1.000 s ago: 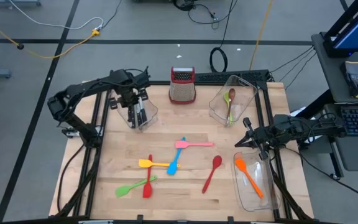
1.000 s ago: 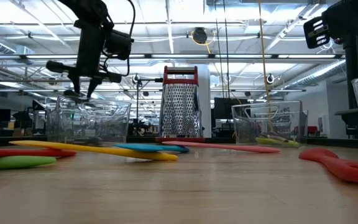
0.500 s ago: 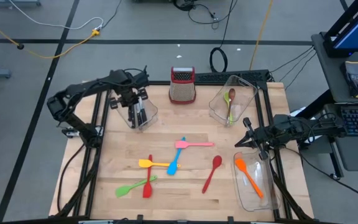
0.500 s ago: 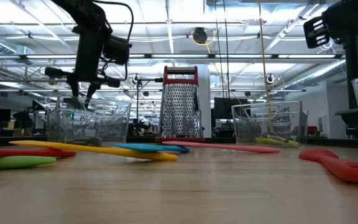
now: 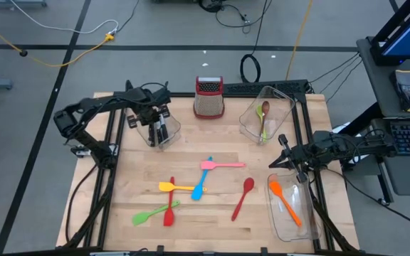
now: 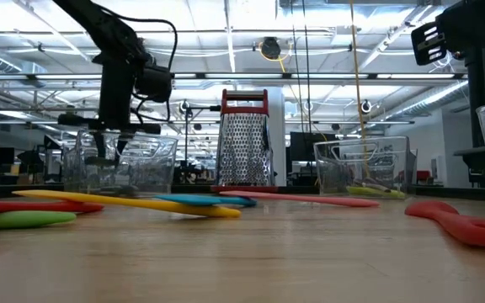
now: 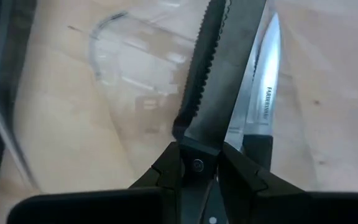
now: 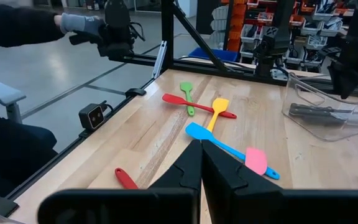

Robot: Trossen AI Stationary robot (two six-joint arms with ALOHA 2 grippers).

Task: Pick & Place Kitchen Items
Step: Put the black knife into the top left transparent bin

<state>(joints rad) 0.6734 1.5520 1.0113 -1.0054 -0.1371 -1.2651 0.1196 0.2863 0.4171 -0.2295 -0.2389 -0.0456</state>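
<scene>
reaching for a serrated knife (image 7: 213,74), your left pincer (image 5: 153,121) hangs over the clear bin (image 5: 164,131) at the counter's (image 5: 212,220) far left, its fingers (image 7: 166,168) slightly open above the knife's handle end while the blade lies flat in the bin. a second knife (image 7: 260,106) with a plain printed blade lies in that bin just beside it.

out on the open boards you have a pink spatula (image 5: 221,165) touching a blue spatula (image 5: 200,186), a yellow spatula (image 5: 174,188) crossing under the blue one, then a green spatula (image 5: 154,212) crossed by a red spatula (image 5: 169,210), and a red spoon (image 5: 244,195) apart to the right.

an orange spoon (image 5: 284,202) lies in the near right bin (image 5: 294,224); green and brown spoons (image 5: 263,117) sit in the far right bin (image 5: 280,99). a box grater (image 5: 208,98) stands at the far edge between the two far bins.

your right pincer (image 5: 285,151) waits above the right edge, fingers (image 8: 191,165) pressed together and empty.
</scene>
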